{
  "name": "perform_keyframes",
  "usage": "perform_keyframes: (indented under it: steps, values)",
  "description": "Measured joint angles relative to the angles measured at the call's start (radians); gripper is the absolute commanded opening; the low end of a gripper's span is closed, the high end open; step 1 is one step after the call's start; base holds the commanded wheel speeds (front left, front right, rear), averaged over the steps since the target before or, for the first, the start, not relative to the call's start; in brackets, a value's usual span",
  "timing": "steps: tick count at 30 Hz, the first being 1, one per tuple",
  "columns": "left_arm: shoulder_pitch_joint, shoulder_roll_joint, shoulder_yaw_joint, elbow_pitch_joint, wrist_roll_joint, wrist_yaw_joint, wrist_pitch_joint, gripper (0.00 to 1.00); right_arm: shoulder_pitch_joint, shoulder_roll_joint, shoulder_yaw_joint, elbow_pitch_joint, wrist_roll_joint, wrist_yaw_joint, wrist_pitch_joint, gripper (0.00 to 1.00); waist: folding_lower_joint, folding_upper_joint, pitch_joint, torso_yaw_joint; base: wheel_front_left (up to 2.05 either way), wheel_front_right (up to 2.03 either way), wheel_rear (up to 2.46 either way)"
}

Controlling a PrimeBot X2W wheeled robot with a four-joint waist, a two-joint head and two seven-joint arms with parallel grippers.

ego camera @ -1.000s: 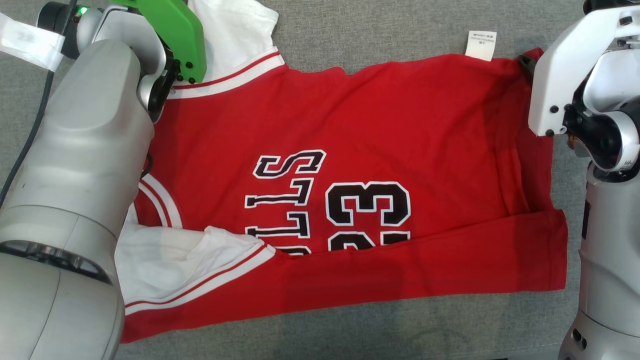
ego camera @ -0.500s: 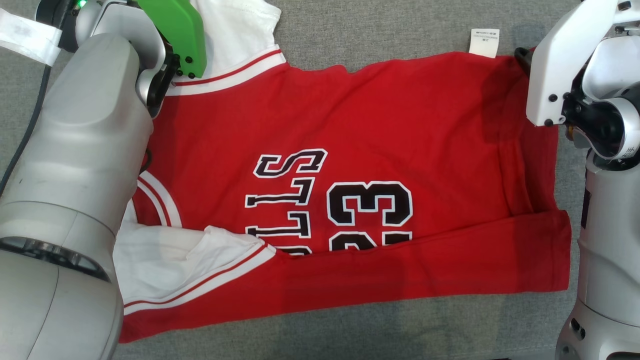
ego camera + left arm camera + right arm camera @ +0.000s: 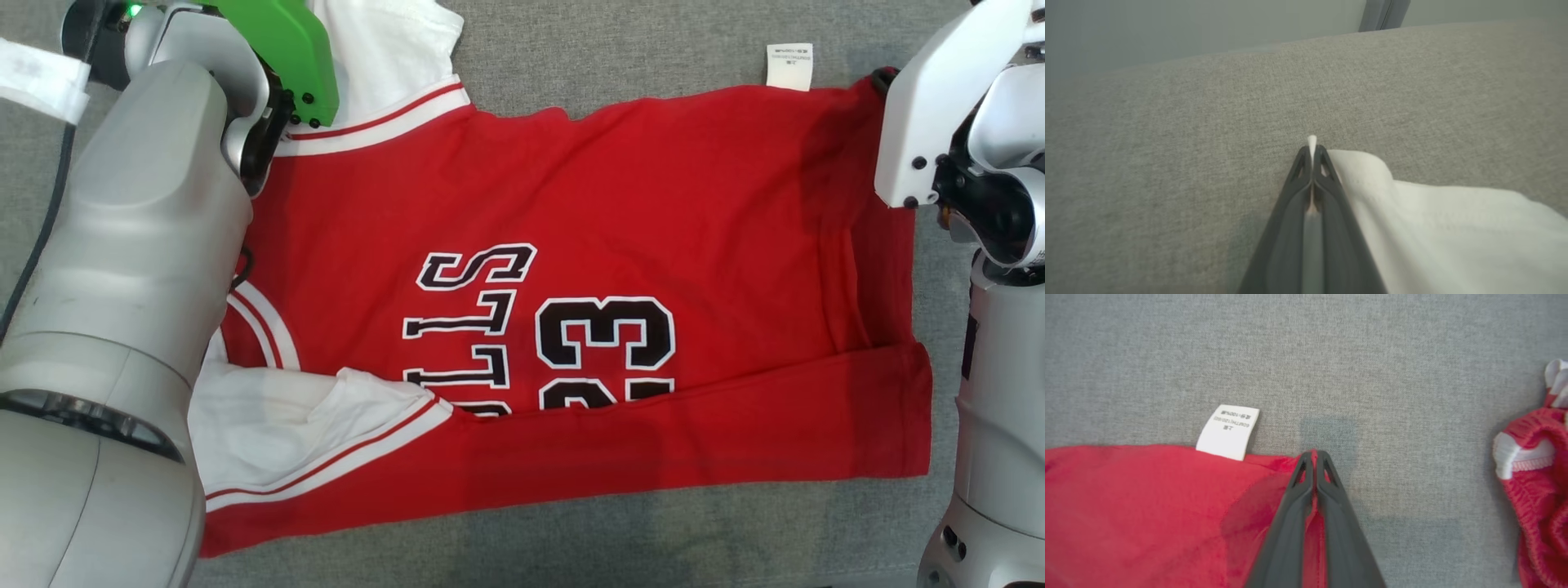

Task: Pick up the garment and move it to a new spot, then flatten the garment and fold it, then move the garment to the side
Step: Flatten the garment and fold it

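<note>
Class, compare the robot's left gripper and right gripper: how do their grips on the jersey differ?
The left gripper pinches the white sleeve; the right gripper pinches the red hem corner beside the label. The left gripper's wrist has a green cover; the right gripper's has a white cover. Both are shut on the jersey.

Bright, even light; soft shadows on the garment (image 3: 620,204); left wrist view blurred
</note>
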Motion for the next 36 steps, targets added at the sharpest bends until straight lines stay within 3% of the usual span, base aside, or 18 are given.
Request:
perform_keyframes:
  steps: [9, 14, 22, 36]
  values:
    - [0.045, 0.001, 0.060, -0.035, -0.055, 0.009, -0.167, 0.00, 0.053, -0.018, -0.025, -0.010, 0.026, 0.000, -0.088, 0.00, 0.0000, 0.0000, -0.036, 0.029, 0.00, 0.00, 0.00]
    - [0.109, 0.029, 0.111, -0.148, -0.064, 0.037, -0.215, 0.00, 0.104, -0.039, -0.026, -0.029, 0.052, 0.000, -0.159, 0.00, 0.0000, 0.0000, -0.074, 0.051, 0.00, 0.00, 0.00]
    - [0.359, 0.095, 0.270, -0.568, 0.011, 0.139, -0.219, 0.00, 0.160, -0.066, -0.012, -0.017, 0.085, 0.000, -0.300, 0.00, 0.0000, 0.0000, -0.127, 0.074, 0.00, 0.00, 0.00]
    - [0.866, 0.157, 0.290, -1.054, 0.064, 0.277, -0.212, 0.00, 0.360, -0.247, 0.088, -0.077, 0.209, 0.000, -0.405, 0.00, 0.0000, 0.0000, -0.224, 0.111, 0.00, 0.00, 0.00]
